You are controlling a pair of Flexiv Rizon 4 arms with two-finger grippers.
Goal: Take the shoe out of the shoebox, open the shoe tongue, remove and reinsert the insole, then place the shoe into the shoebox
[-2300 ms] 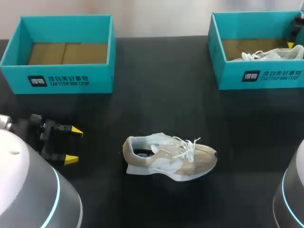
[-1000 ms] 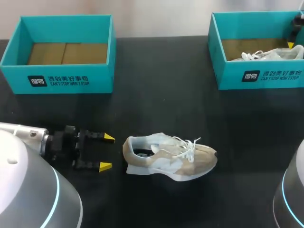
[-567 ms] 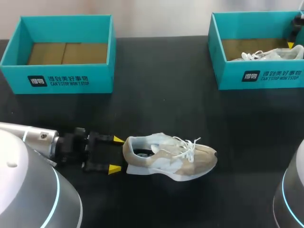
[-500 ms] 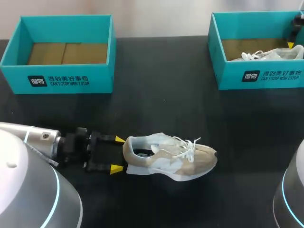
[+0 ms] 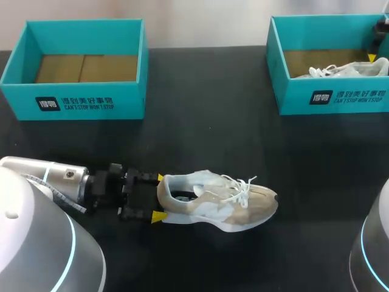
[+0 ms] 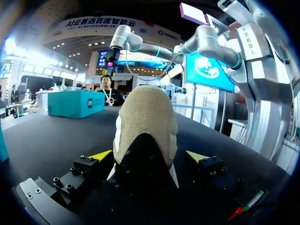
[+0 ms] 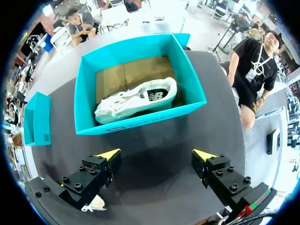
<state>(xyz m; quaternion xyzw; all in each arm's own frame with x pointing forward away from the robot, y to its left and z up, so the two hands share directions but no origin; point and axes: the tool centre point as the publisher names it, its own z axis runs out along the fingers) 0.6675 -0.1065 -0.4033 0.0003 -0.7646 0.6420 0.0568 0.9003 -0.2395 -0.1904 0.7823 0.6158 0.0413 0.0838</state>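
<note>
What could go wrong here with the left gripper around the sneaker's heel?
1. The left gripper is open around the heel of the sneaker, which lies free on the table. A forward push could slide the sneaker instead of seating the grip.
2. The heel collar looks soft and may buckle when the gripper shuts, giving a weak hold.

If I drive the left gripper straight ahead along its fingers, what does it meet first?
The tan shoe: its heel sits between the open fingers of the left gripper, so going on would likely press the heel against the gripper's body only after some further travel. The remaining gap is hard to judge.
</note>
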